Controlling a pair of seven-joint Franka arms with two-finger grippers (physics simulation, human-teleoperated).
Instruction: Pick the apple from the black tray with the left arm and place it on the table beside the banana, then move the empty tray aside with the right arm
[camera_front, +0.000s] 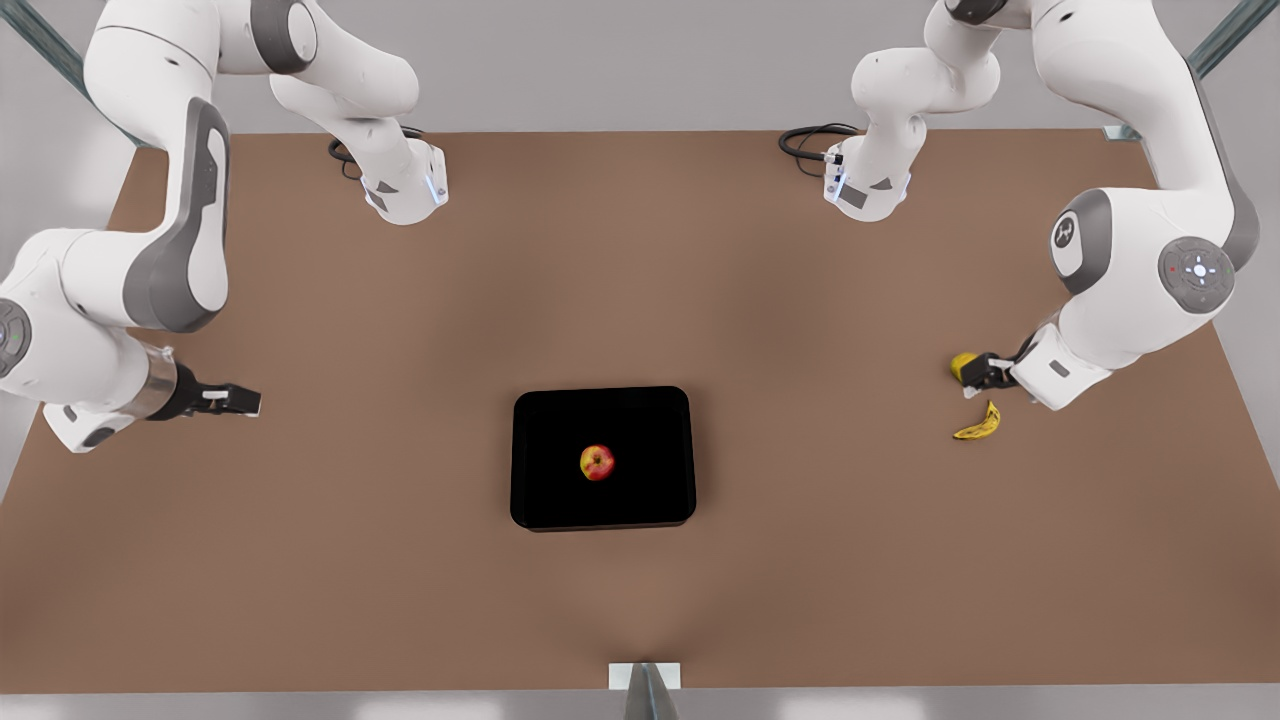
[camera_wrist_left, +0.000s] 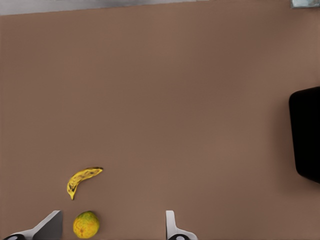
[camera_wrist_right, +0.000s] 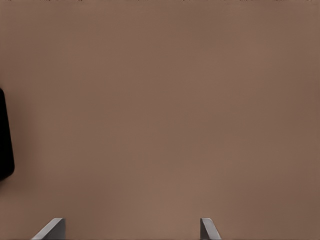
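The red apple (camera_front: 597, 462) lies near the middle of the black tray (camera_front: 560, 430), which sits at the centre of the brown table (camera_front: 400, 560). The banana (camera_front: 980, 424) lies at the front view's right. My left gripper (camera_front: 985, 372) hovers just behind the banana, open and holding nothing. In the left wrist view its open fingers (camera_wrist_left: 111, 226) frame the table, with the banana (camera_wrist_left: 82, 180) ahead of them and an edge of the tray (camera_wrist_left: 306, 135) farther off. My right gripper (camera_front: 235, 400) waits at the front view's left, open (camera_wrist_right: 130, 229). A sliver of the tray (camera_wrist_right: 4, 140) shows beside it.
A yellow-green round fruit (camera_front: 962, 366) sits right by the left gripper's fingers, also seen between them as a fruit (camera_wrist_left: 86, 224) close to one fingertip. Black cables (camera_front: 815, 140) lie at the arm bases at the back. A white bracket (camera_front: 645, 676) sits on the near table edge.
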